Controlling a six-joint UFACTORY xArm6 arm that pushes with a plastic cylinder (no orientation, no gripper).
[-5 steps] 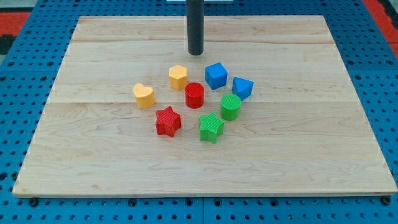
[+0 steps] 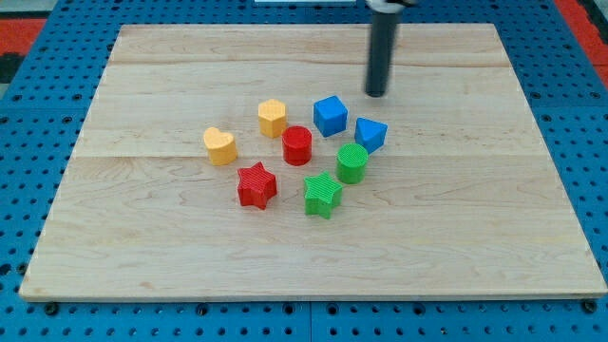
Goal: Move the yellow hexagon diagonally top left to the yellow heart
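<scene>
The yellow hexagon sits near the board's middle, up and to the right of the yellow heart, with a small gap between them. My tip is on the board far to the right of the hexagon, just above and right of the blue cube. It touches no block.
A red cylinder sits right below the hexagon. A red star, a green star, a green cylinder and a blue triangular block cluster around it. The wooden board lies on a blue pegboard.
My tip has moved to the right, from above the yellow hexagon to above and right of the blue cube. No block has moved.
</scene>
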